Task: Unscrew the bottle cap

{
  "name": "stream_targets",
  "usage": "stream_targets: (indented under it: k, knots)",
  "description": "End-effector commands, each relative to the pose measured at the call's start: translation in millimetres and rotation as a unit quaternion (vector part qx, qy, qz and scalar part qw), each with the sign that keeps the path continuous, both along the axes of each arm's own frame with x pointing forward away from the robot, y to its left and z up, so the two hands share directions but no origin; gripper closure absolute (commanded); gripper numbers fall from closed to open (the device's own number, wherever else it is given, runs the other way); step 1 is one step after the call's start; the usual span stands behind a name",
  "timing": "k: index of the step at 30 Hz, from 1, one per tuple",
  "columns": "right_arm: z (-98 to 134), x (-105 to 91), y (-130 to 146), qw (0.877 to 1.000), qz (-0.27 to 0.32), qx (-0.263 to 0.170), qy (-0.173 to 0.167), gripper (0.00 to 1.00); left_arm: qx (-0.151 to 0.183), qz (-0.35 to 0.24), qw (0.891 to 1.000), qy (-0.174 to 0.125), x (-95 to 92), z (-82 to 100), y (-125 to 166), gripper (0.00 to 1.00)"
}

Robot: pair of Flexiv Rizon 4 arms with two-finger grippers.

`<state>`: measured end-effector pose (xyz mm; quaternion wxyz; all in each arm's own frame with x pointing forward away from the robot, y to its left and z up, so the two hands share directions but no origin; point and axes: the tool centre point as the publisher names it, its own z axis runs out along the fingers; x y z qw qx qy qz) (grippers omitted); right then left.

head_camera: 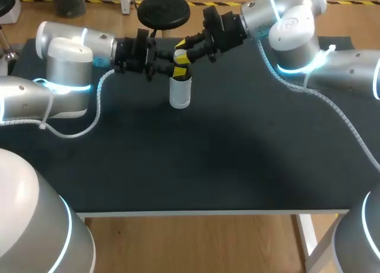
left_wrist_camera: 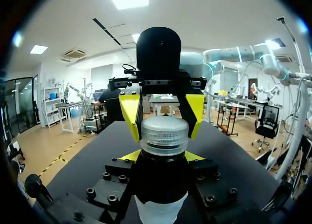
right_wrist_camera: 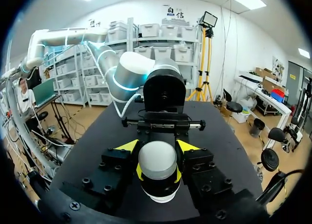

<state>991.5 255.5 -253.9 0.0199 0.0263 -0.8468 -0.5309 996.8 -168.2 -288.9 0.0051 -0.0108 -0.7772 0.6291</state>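
Upper middle of the head view: the left pincer (head_camera: 172, 65) and right pincer (head_camera: 181, 52) hide most of the cap (left_wrist_camera: 164, 135). In the left wrist view, the bottle (left_wrist_camera: 161, 204) is cut off below its pincer.

Light: bright, even, from overhead | Shadow: soft dark pool on the matte black table top (head_camera: 178, 178) before the small white plastic bottle (head_camera: 180, 95) | Glare: sheen on the ribbed clear plastic cap (left_wrist_camera: 164, 131) | Glow: cyan rings on the silver left arm (head_camera: 65, 59) and the silver right arm (head_camera: 294, 38)
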Motion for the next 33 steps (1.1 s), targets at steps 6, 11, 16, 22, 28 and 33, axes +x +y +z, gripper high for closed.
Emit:
stream_targets:
  k: [6, 11, 16, 22, 28, 33]
  knots:
    - [0.4, 4.3, 2.4, 0.997, 0.073, 0.000, -0.005, 1.00, 0.001, 0.000, 1.000, 0.001, 5.6, 0.9, 0.3, 1.00]
    - [-0.2, 8.9, 3.2, 0.987, 0.157, 0.008, 0.010, 1.00, 0.001, 0.000, 1.000, 0.001, 5.6, 0.9, 0.3, 1.00]
    - [3.6, 10.9, 1.3, 0.973, 0.232, 0.000, 0.022, 1.00, 0.001, 0.000, 1.000, 0.001, 5.6, 0.9, 0.3, 1.00]
    - [10.1, 10.8, 2.8, 0.940, 0.339, -0.036, 0.020, 1.00, 0.001, 0.000, 1.000, 0.001, 5.6, 0.9, 0.3, 1.00]
    - [12.3, 6.6, 9.1, 0.900, 0.433, -0.057, 0.009, 1.00, 0.001, 0.000, 1.000, 0.001, 5.6, 0.9, 0.3, 1.00]
    - [11.8, 2.7, 11.3, 0.867, 0.494, -0.065, 0.004, 1.00, 0.001, 0.000, 1.000, 0.001, 5.6, 0.9, 0.3, 1.00]
